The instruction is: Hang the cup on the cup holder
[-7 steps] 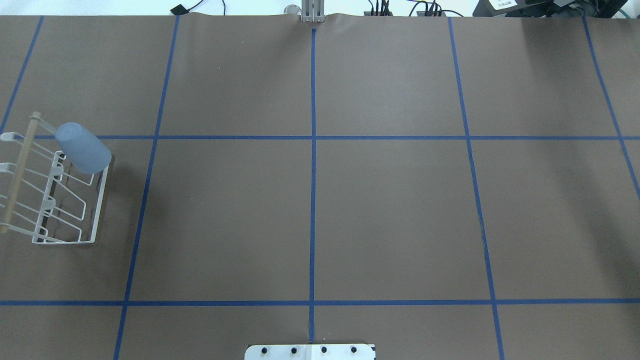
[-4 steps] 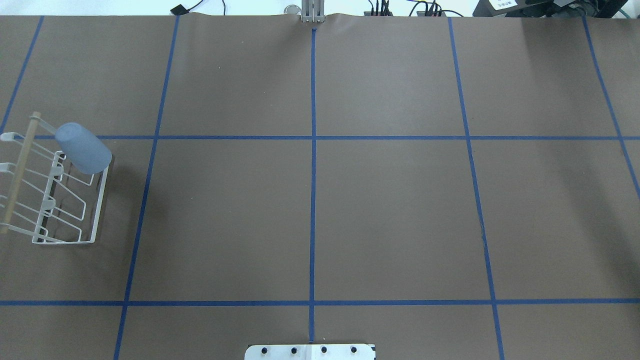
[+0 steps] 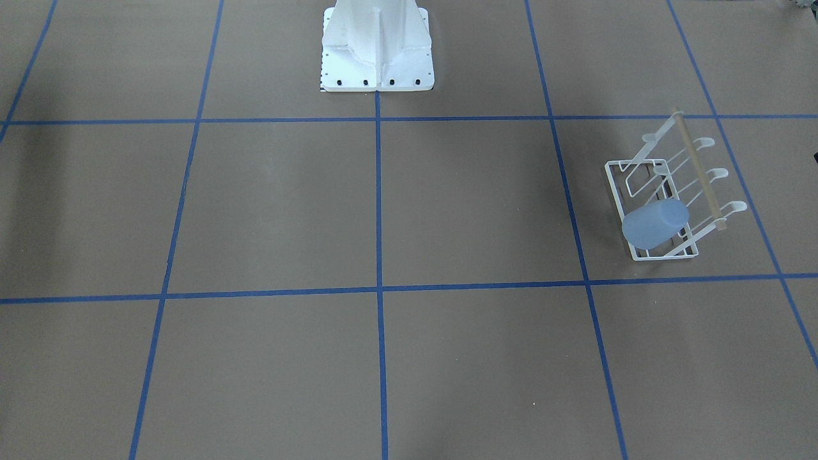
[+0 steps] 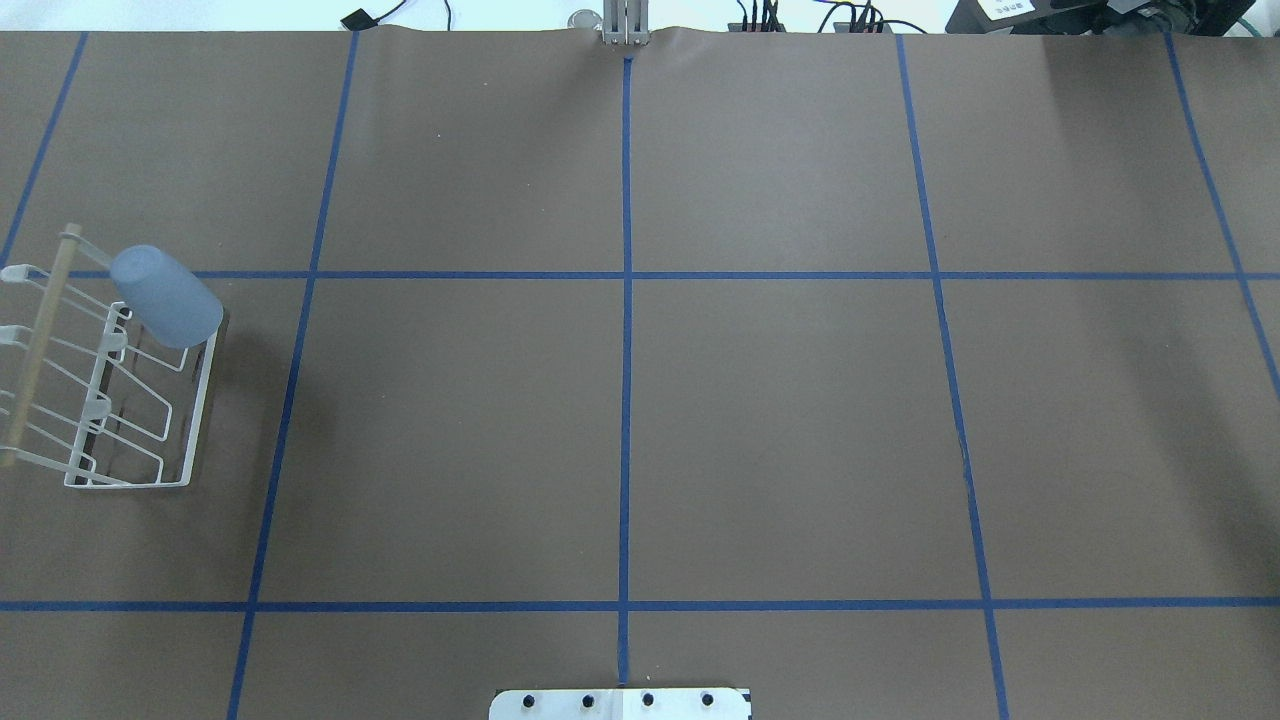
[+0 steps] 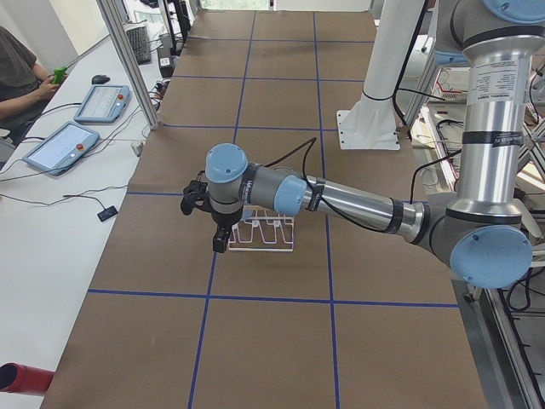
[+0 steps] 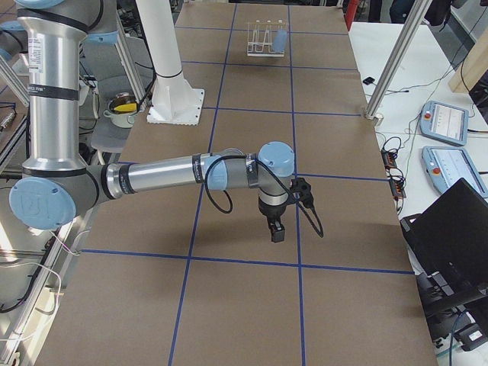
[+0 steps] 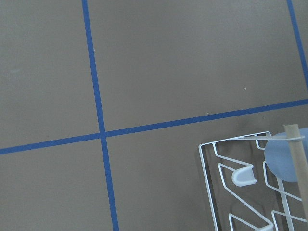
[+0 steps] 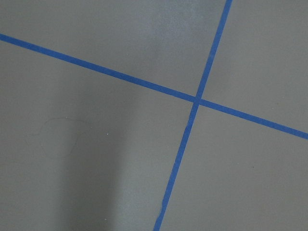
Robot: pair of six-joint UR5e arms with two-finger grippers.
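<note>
Overhead exterior, cup unmoved on cup holder

My worktop wears matt brown paper, crossed by smooth blue tape. At its 9 o'clock edge, the cup looks like smooth, matt plastic. The cup holder is white-coated wire with a bare, pale wooden rod. My left arm shows brushed silver metal and glossy blue caps.
</note>
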